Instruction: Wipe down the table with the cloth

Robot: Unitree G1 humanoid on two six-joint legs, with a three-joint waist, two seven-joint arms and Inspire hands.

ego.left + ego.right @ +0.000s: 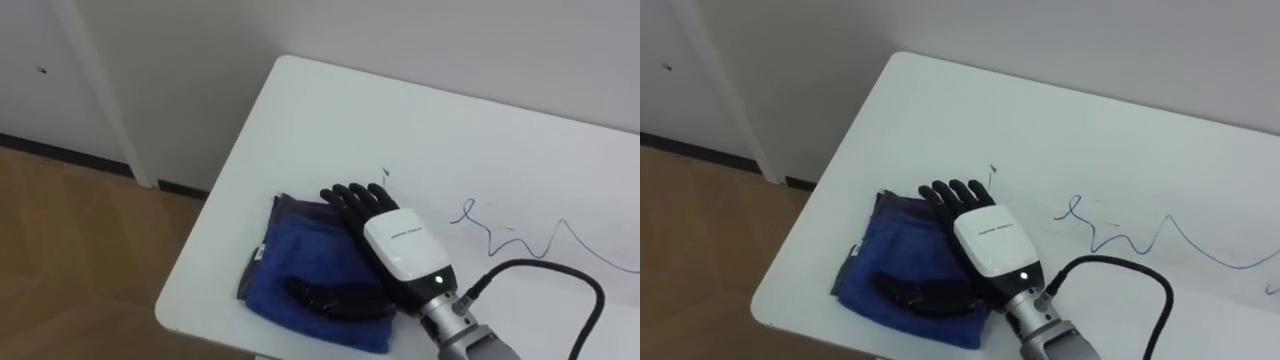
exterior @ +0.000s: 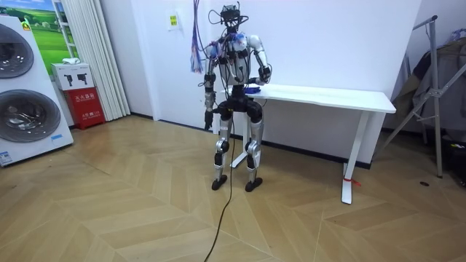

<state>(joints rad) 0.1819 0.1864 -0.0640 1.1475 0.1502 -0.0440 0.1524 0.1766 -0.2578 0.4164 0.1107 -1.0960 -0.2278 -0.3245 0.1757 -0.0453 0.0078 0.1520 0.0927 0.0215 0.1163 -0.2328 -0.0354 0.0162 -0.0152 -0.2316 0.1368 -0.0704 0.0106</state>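
A folded dark blue cloth (image 1: 300, 262) lies near the front left corner of the white table (image 1: 400, 120). My right hand (image 1: 400, 245) lies flat on the cloth's right part, open, with its fingers straight and reaching just past the cloth's far edge. Its thumb rests on the cloth's near part. A wavy blue pen line (image 1: 520, 240) runs over the tabletop to the right of the hand. In the room view I stand at the table's left end, facing the wall, and my left hand (image 2: 207, 121) hangs at my side.
A small dark mark (image 1: 386, 173) sits just beyond the fingertips. The table's left edge and near edge are close to the cloth, with wood floor (image 1: 80, 250) below. A white wall stands behind the table. Washing machines (image 2: 25, 87) stand far off at the room view's left.
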